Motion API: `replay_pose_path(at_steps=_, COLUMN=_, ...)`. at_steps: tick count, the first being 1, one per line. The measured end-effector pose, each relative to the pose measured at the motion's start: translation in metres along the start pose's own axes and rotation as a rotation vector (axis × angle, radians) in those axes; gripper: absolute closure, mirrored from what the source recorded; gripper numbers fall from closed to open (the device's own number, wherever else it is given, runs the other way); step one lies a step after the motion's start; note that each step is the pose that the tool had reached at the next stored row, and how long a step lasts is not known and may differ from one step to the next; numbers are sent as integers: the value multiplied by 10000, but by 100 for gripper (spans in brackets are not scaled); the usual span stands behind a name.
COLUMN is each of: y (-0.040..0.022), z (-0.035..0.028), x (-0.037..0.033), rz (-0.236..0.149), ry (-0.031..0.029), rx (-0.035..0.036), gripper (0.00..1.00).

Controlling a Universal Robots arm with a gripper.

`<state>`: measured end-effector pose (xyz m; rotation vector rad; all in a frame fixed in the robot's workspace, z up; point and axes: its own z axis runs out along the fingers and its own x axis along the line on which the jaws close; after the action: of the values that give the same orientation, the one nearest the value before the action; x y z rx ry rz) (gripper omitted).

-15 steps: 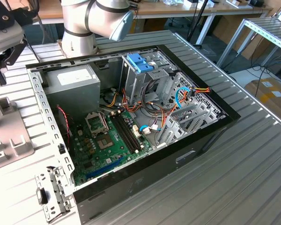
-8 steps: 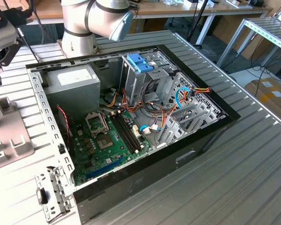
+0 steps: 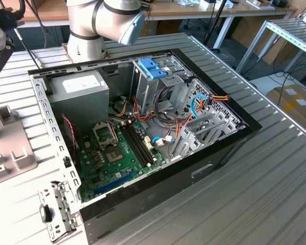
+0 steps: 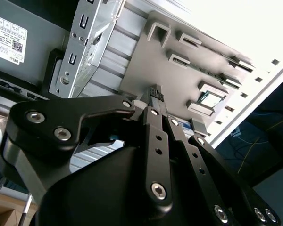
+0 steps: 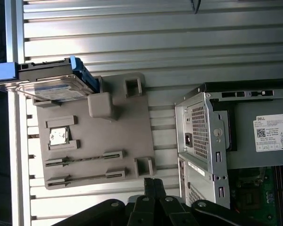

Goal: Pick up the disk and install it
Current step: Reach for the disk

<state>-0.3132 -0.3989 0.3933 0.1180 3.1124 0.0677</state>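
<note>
Ribbed metal bench (image 3: 265,168) carries an open computer case (image 3: 194,173), with a grey tray (image 3: 10,153) at its nine o'clock in the exterior view. In the first wrist view the disk (image 5: 52,84) lies on one corner of that tray, framed by its blue rail (image 5: 85,75). Over the tray's opposite edge the claw (image 5: 153,182) hovers, pressed together and pinching nothing, well apart from the disk.

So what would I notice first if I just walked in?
Probably the open computer case in the middle of the exterior view, with its green board inside. In the first wrist view, the disk with its blue rail rests at one end of a grey tray, apart from the black tool.
</note>
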Motion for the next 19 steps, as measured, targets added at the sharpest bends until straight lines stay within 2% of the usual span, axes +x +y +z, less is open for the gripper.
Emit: replay_pose_path(at_steps=19, y=-17, z=-6, x=219, rz=-1, ry=1, rx=1, gripper=89)
